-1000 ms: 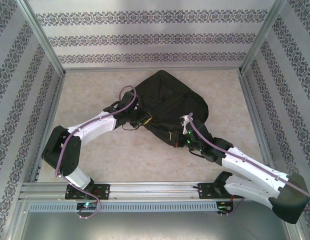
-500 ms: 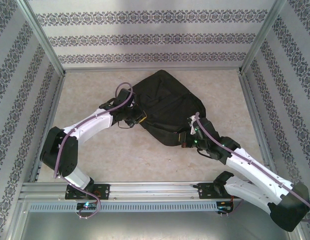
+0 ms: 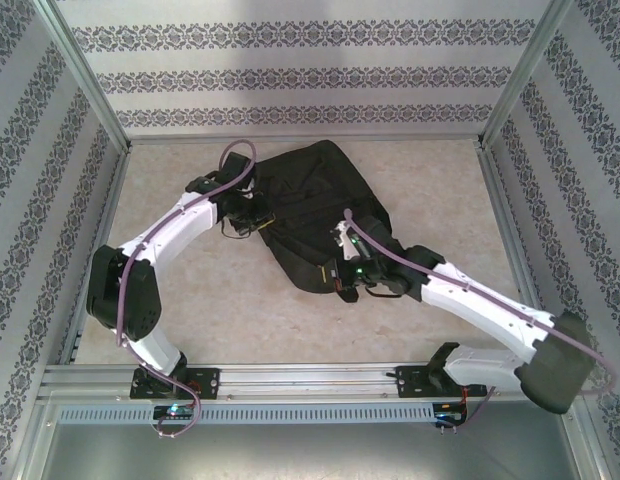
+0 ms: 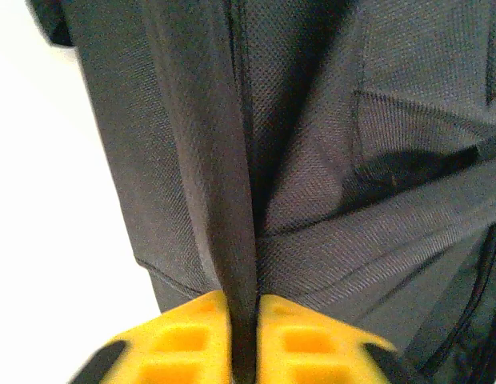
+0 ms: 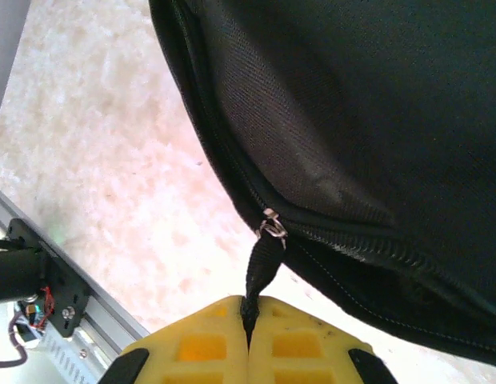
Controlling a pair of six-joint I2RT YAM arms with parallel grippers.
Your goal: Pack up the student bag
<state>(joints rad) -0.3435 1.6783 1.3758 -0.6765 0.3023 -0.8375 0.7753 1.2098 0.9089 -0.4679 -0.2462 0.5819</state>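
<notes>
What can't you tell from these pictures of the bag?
Top view: the student bag's inside; its black fabric covers it.
Left wrist view: whether the fabric fold in the left jaws is strap or flap; frame edges cut it off.
Right wrist view: the zipper's far end beyond the zipper pull in the right jaws; right edge cuts it.

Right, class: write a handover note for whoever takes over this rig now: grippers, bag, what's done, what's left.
Left gripper: fingers shut on a fabric fold of the student bag.
Right gripper: shut on the zip pull at the bag's near edge.
Bag lies on the table, between both arms.
Done: both grips set.
Left: the zip looks partly open by the pull; open it fully, then pack.
</notes>
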